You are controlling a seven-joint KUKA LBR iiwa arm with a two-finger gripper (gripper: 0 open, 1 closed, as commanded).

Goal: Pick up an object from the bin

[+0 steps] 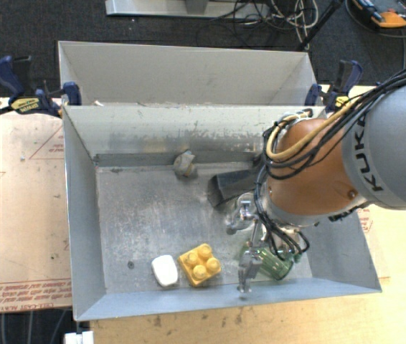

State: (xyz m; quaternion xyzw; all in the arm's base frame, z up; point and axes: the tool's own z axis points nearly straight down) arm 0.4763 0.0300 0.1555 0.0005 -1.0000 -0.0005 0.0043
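Five loose things: spread over the floor of the bin (81, 192), no real heap.
Front row: white oval lump (164, 270) just beside a yellow knobbly block (200, 264), then a green thing (275, 265) further right.
Gripper (247, 267): down low at front right, right up against the green thing. Spread or pinched, honestly can't tell.
Middle: dark grey block (230, 185), just behind the arm.
Back: small grey lump (184, 163) near the far wall.
Progress: my guess is early days. The green thing looks to be lying on the floor, so the grip and the lift are both left.
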